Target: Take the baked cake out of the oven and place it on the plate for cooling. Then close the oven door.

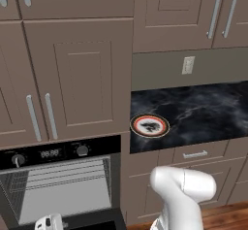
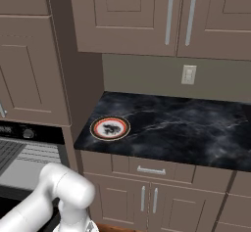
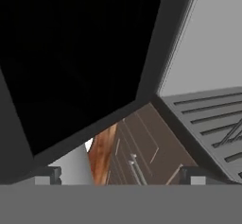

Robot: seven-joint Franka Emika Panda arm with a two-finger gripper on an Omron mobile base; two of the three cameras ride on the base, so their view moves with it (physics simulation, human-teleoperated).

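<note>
Cake cannot be made out on the grey racks of the oven (image 1: 63,185), which stands open. By its description a small slice: judged light, soft and crumbly, best taken low across its flanks. Tool (image 3: 118,178) is open, empty, low by the oven door (image 3: 71,57). Plate (image 1: 149,125) sits bare on the surface (image 1: 203,112), at two o'clock from the oven.

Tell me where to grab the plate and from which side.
Probably the dark rim of the plate, at its near edge, from the front and above: it lies flat on the black counter, close to the front lip.
</note>
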